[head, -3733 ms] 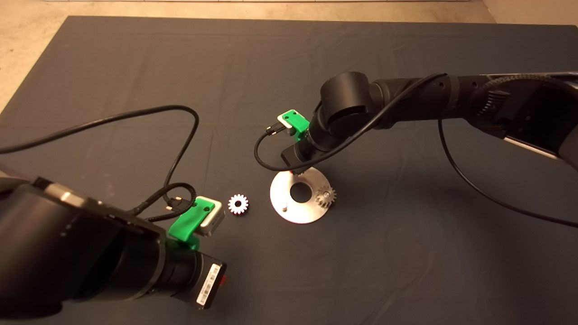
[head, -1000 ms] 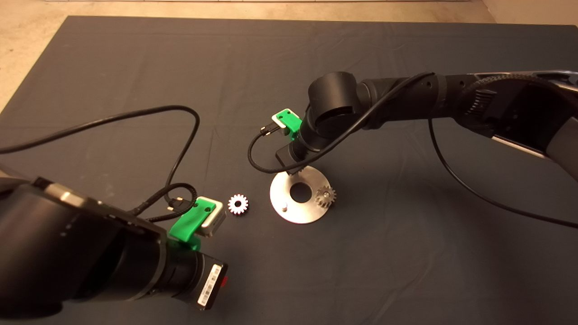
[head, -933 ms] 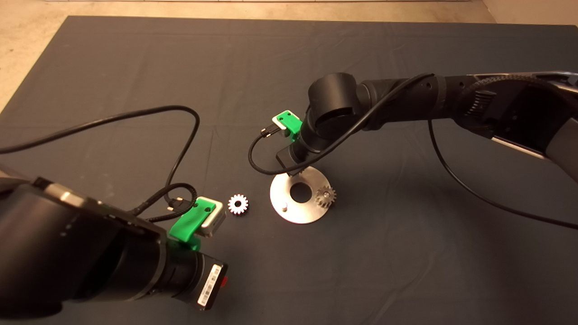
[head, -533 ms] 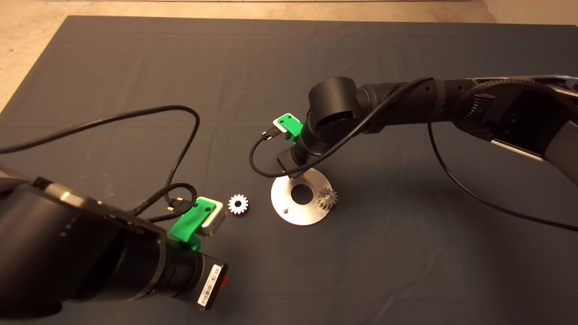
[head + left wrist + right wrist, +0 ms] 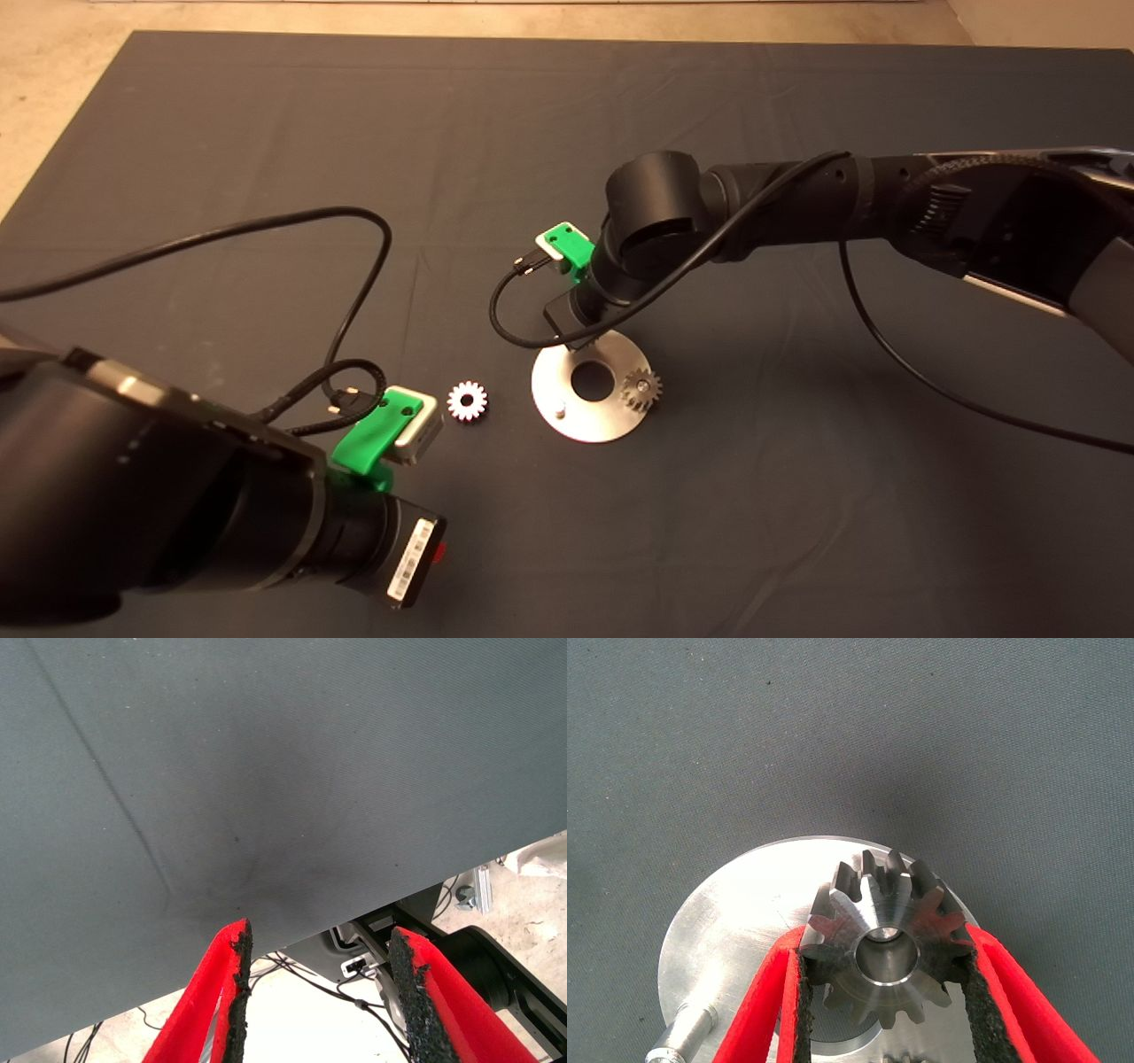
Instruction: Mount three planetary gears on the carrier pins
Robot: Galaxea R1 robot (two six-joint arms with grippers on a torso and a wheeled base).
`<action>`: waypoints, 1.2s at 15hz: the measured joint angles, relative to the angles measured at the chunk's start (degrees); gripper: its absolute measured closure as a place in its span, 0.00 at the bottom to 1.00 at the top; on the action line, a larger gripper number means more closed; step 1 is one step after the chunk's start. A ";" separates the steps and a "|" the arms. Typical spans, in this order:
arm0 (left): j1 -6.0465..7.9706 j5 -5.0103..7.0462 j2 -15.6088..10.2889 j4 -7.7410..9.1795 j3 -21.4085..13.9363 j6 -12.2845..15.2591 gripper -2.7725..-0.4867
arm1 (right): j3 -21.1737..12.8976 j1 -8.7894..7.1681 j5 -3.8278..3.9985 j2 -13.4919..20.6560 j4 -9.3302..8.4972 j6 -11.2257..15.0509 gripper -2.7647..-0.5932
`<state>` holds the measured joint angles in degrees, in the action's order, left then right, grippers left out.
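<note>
My right gripper (image 5: 884, 943) is shut on a silver planetary gear (image 5: 868, 899), its pads (image 5: 799, 992) pressing opposite teeth. It holds the gear over the far rim of the round silver plate (image 5: 580, 424). Whether a carrier pin is inside the gear's hole cannot be told. A bare carrier pin (image 5: 687, 1036) stands at the plate's near-left rim (image 5: 559, 410). A second gear (image 5: 640, 388) sits on the plate's right side. A third gear (image 5: 467, 401) lies flat on the mat, left of the plate. My left gripper (image 5: 319, 935) hangs open and empty at the lower left.
The left arm's green camera mount (image 5: 390, 434) is close to the loose gear. A black cable (image 5: 354, 266) loops over the mat on the left, and another cable (image 5: 930, 372) trails from the right arm. The mat's edge and the floor (image 5: 496, 904) show beyond the left fingers.
The right wrist has shifted slightly left and toward the plate's far rim with the gear in its grip. The plate has slid a touch nearer. The left arm has not moved.
</note>
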<state>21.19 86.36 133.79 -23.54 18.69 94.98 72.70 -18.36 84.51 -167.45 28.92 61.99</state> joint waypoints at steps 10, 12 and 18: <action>-0.02 0.02 -0.16 0.00 0.00 -0.02 0.76 | 0.00 0.11 0.19 0.80 -0.01 0.00 0.67; -0.02 0.02 -0.16 0.00 0.00 -0.02 0.76 | 0.00 0.11 0.20 0.80 -0.01 0.00 0.63; -0.02 0.02 -0.17 0.00 0.00 -0.02 0.76 | -1.79 -0.18 -0.60 1.16 -0.01 0.90 0.46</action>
<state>21.16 86.38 133.62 -23.54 18.69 94.95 70.91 -18.54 83.91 -166.29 28.90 62.89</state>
